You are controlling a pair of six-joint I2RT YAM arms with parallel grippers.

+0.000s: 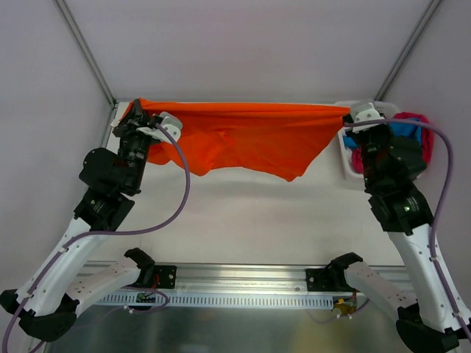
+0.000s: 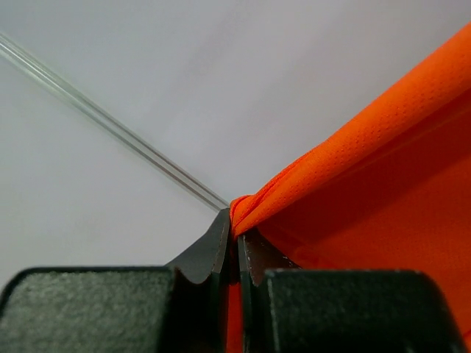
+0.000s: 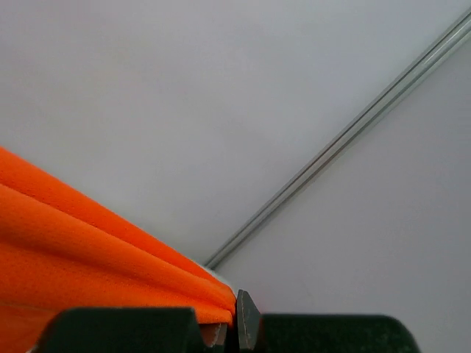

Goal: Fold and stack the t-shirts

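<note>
Clamped shut in left pincer (image 2: 237,246) and right pincer (image 3: 234,316): opposite ends of orange t-shirt (image 1: 243,136), stretched above far edge of white surface (image 1: 243,213). Beside right pincer, white basket (image 1: 346,165) holding pink and blue t-shirts (image 1: 408,129). Enclosed by pale walls (image 1: 243,44).

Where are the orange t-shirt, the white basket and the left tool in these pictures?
orange t-shirt (image 1: 243,140): top external view, middle of the stretched cloth.
white basket (image 1: 346,163): top external view, its left wall.
left tool (image 2: 236,239): left wrist view, between its fingertips, shut on the cloth.
</note>
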